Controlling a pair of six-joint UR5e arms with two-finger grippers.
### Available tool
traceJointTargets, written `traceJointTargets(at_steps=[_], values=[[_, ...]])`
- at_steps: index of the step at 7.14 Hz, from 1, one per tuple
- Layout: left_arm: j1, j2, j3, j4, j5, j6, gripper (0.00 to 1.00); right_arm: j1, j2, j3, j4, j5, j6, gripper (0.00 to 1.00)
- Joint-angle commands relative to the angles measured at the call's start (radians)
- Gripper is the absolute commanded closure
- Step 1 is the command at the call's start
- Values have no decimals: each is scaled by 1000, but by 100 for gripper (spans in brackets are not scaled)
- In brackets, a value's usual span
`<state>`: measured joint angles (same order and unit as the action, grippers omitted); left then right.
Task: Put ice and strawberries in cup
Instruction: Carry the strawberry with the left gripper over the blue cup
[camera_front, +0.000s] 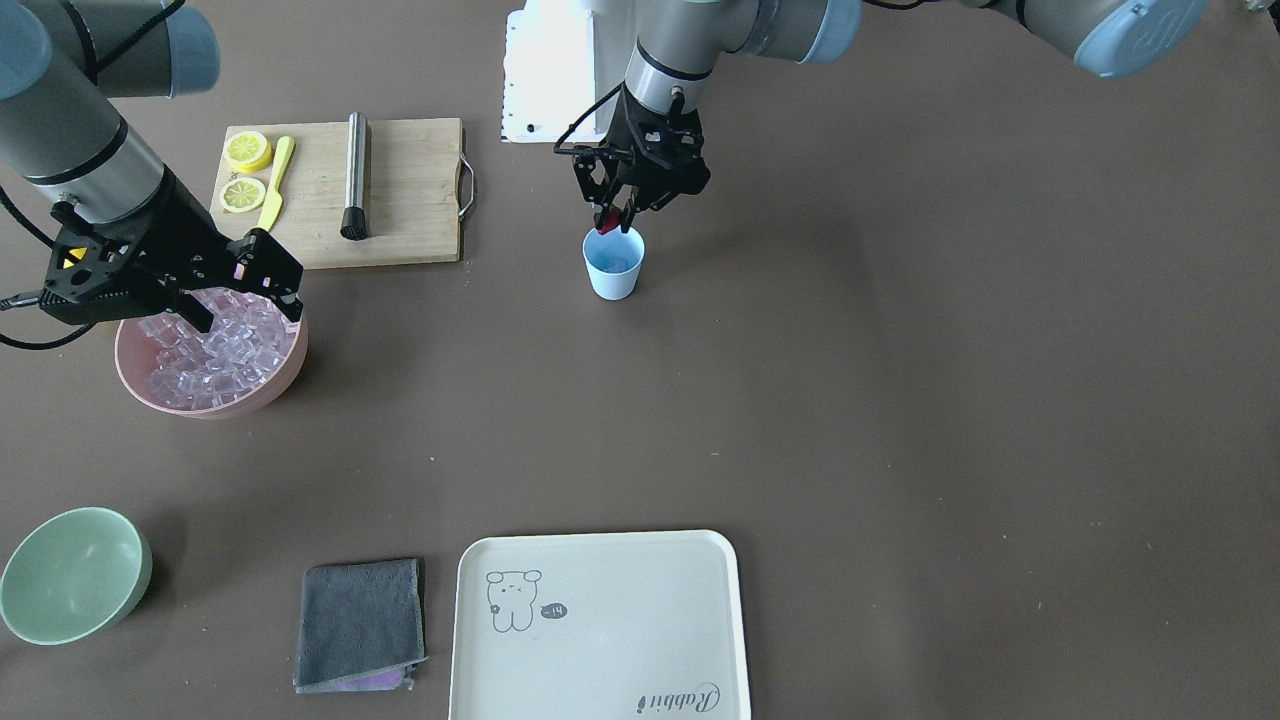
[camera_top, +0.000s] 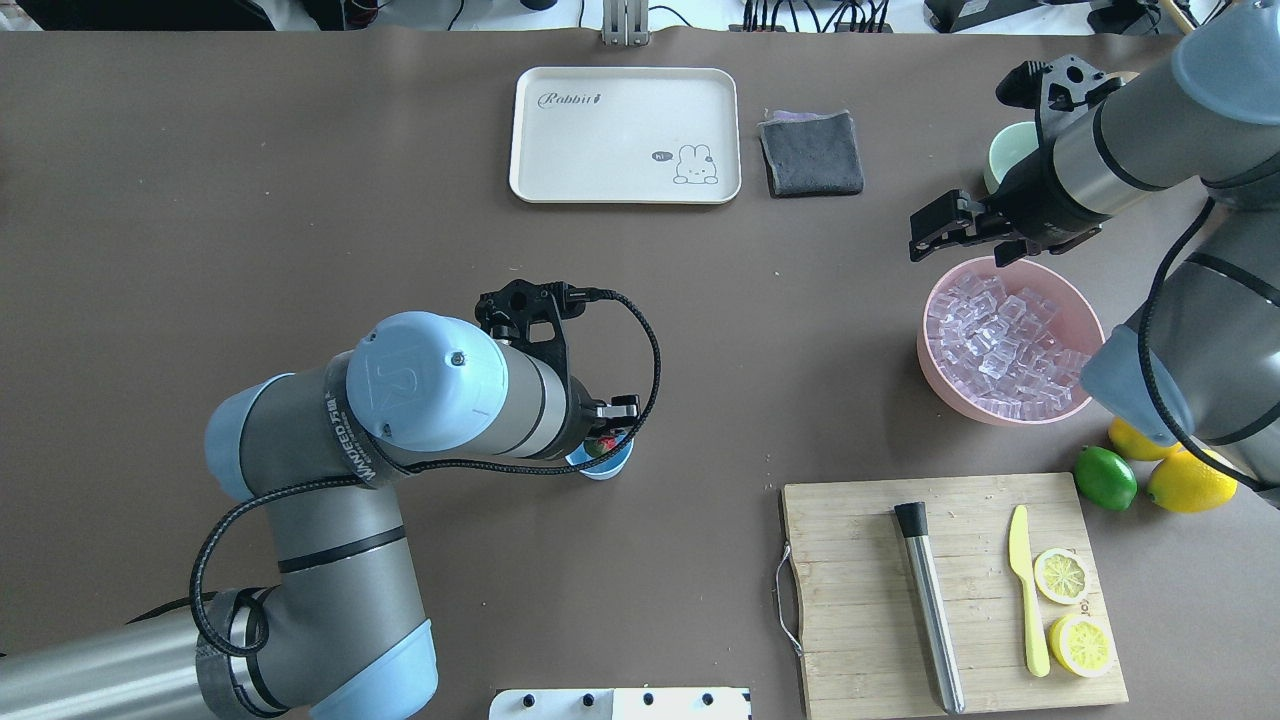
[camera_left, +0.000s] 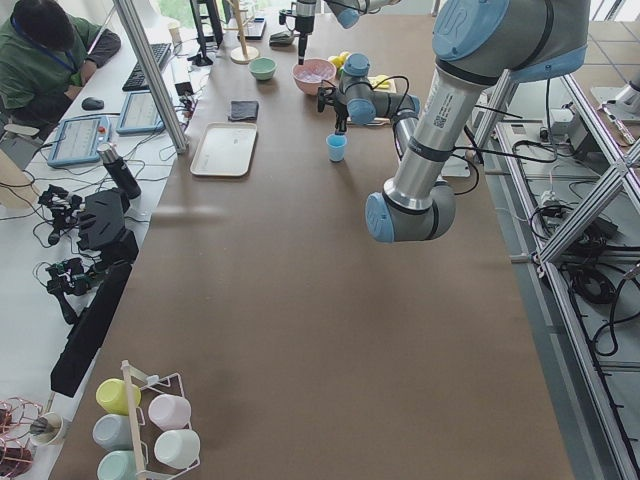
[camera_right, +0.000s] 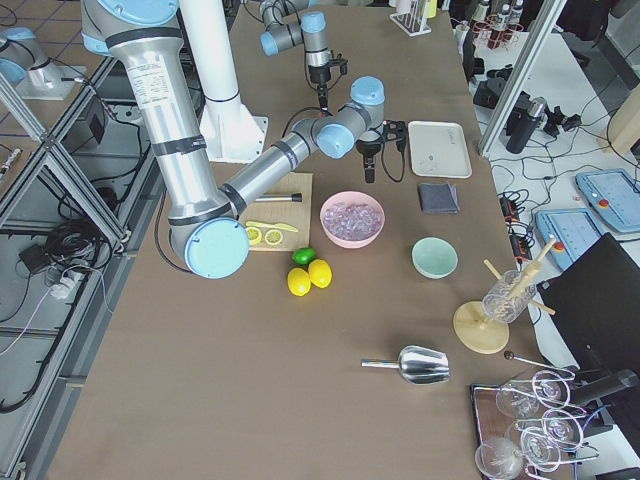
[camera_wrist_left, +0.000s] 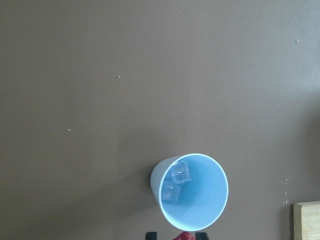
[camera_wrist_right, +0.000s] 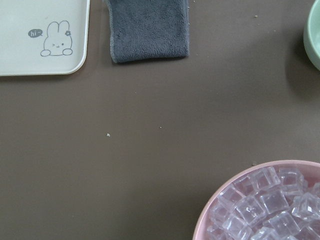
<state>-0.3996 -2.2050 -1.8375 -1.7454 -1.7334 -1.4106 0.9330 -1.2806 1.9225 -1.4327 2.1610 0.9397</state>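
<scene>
Cup upright on table; left gripper just above; tray nearby.

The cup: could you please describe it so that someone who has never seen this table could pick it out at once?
Start at the wooden cutting board; past its wire-handled end, the cup stands below the left gripper, which holds a strawberry. It is a small light blue tumbler with two ice cubes inside, far smaller than the pink bowl or green bowl.

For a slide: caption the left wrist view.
Left gripper holds a strawberry over the light blue cup, two ice cubes already inside.
</scene>
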Motion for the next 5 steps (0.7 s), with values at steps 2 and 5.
traceJointTargets(at_steps=[2, 5], values=[[-5, 4, 88, -91, 6, 2, 100, 0, 0, -2, 0, -1, -4, 0], [-5, 10, 78, -89, 5, 2, 100, 1, 0, 0, 0, -1, -4, 0]])
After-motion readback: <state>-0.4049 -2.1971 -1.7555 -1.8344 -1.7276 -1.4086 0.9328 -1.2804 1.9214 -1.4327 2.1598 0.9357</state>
